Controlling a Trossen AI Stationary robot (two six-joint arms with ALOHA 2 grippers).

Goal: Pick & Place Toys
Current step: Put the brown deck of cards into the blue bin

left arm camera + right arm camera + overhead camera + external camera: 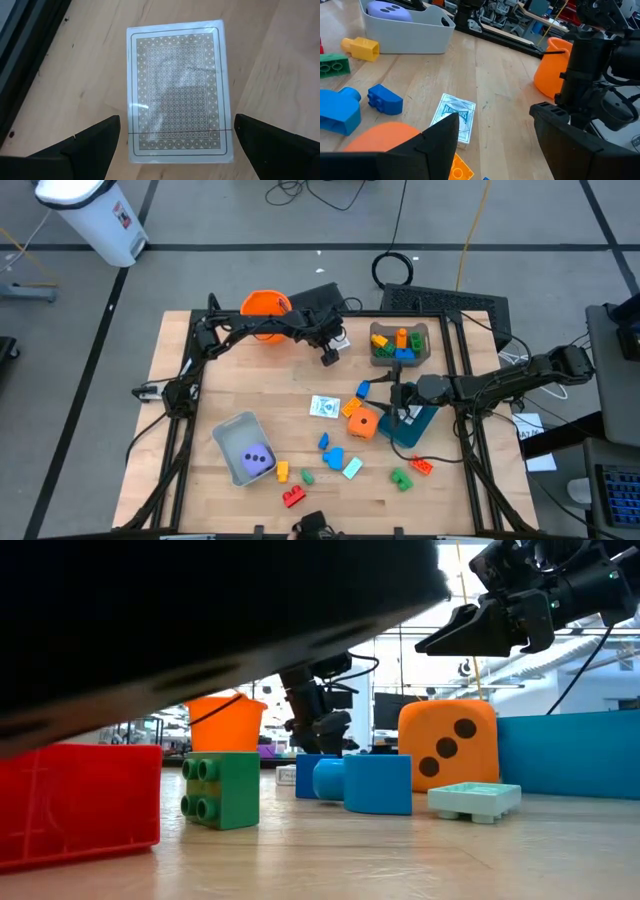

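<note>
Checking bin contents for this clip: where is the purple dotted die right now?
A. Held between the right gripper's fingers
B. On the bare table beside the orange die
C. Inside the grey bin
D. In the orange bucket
C: the high view shows the purple die lying inside the grey bin, and the right wrist view shows it sitting within that bin's walls.

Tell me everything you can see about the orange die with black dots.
The orange die with black dots looks like a soft-edged plastic cube. It rests on the wooden table, near the middle, beside the teal bin. In the low view three black dots show on one face. Nothing grips it.
</note>
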